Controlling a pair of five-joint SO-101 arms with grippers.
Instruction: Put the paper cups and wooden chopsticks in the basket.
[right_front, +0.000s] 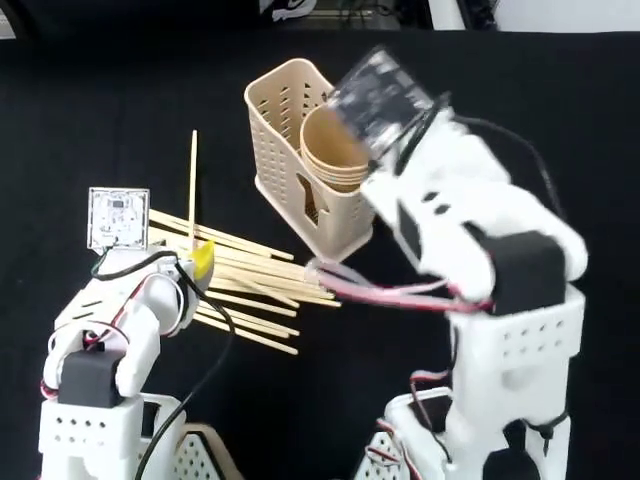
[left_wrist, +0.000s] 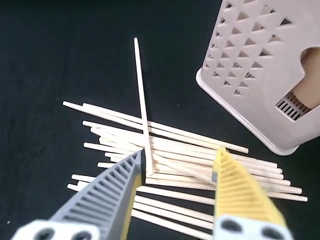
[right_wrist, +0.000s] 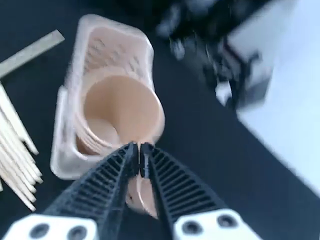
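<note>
Basket: beige, slotted, seen just to 12 o'clock of the table centre in the high view; upright, its open mouth turned upward. Its patterned side is shown in the left wrist view.
Cups: a nested stack is lodged inside the basket, at its 4 o'clock end, the mouth of the stack left open.
Chopsticks: a loose pile is spread flat on the black cloth at 7 o'clock from the basket, outside it; most sticks run roughly 10 to 4 o'clock. The pile's near end is caught in the right wrist view.
Single stick: laid across the pile, its free end pointed to 12 o'clock.
Left gripper: held low over the pile, the grey and yellow fingers spread partly apart. The single stick is below the grey tip. Nothing is gripped.
Right gripper: fingers are drawn together with a thin slit between them, tips placed at the near rim of the cups. Whether the rim is pinched cannot be told.
Left arm: based at 7 o'clock of the table.
Right arm: based at 5 o'clock, bent over toward the basket.
</note>
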